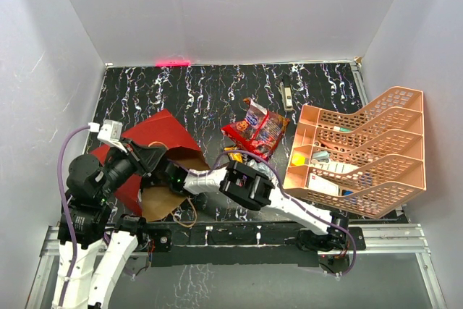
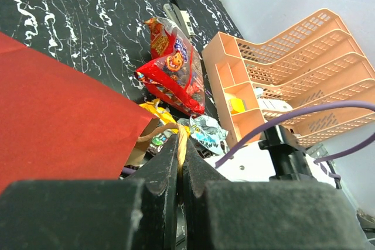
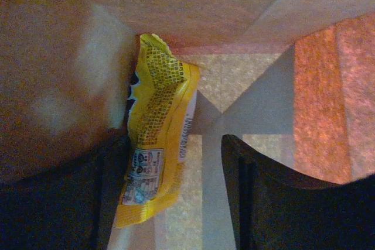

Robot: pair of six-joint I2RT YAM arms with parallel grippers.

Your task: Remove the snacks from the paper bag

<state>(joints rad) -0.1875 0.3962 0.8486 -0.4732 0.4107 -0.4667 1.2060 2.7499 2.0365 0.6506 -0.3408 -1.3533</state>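
Your left gripper [image 2: 179, 157] pinches the cord handle [image 2: 182, 141] of the paper bag [image 1: 155, 135]. Inside, your right gripper [image 3: 170, 165] brackets a yellow packet [image 3: 159, 139], jaws apart.

We take this for a robotics lab test cell. Plain white walls [image 1: 217, 12] box in a black marbled bench [image 1: 202, 92] from nine o'clock round to three, and two arms, the left arm [image 1: 108, 265] and the right arm [image 1: 304, 208], are bolted to a metal rail [image 1: 405, 240] at six o'clock. A bare purple cable [image 1: 64, 161] loops along the left arm at eight o'clock, and a red spot of light [image 1: 172, 62] glows at the bench's far edge near eleven o'clock.
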